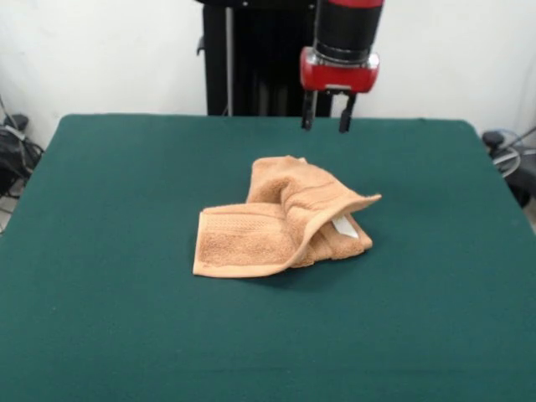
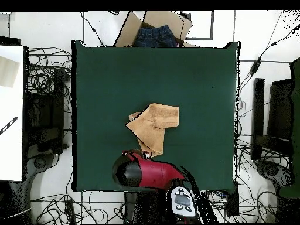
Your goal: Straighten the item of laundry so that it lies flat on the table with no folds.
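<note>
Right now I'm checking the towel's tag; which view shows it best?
The front view: the white tag peeks from under the towel's raised fold. Overhead, the towel shows crumpled, but no tag is visible.

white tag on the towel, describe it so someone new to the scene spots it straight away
On the large dark green felt table, near its middle, lies a crumpled tan-orange terry towel. At its right end in the front view, under a lifted folded-over flap, a small white tag peeks out, the only white on the cloth.
</note>
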